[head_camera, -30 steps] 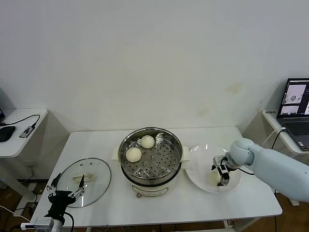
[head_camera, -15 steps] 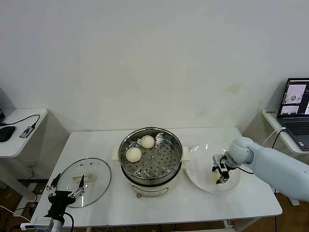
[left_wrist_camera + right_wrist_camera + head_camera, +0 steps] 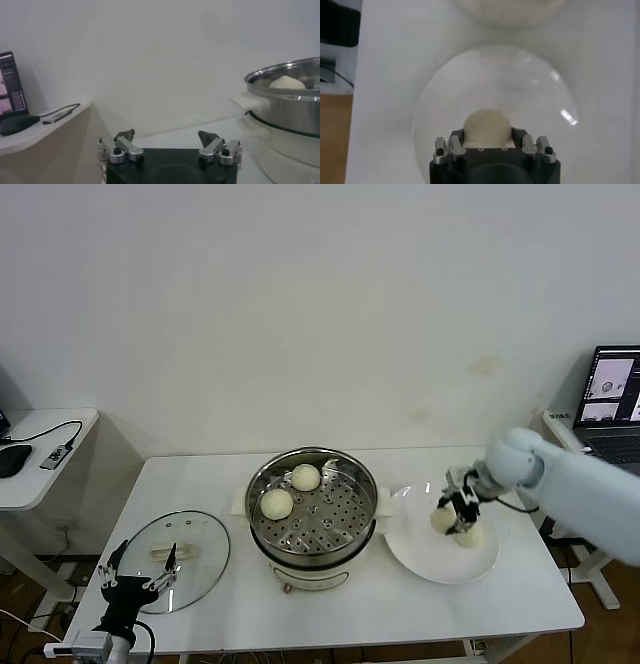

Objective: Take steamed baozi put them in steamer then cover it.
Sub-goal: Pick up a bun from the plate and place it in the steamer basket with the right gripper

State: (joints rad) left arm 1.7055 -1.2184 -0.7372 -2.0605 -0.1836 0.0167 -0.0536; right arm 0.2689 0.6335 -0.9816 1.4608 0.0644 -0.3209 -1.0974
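Head view shows you the right gripper [image 3: 455,517] raised above the white plate [image 3: 425,556], its fingers pinched around one steamed baozi [image 3: 442,520], while another bun [image 3: 468,535] appears to sit on the plate just beside it. Two more buns [image 3: 277,503] lie on the perforated tray inside the steamer [image 3: 312,519] at the middle of the table [image 3: 400,604], on its left half, one nearer you and one farther back. Your left gripper [image 3: 135,584] waits raised at the table's left front corner with its fingers spread, near the glass lid [image 3: 200,539] lying flat on the tabletop.
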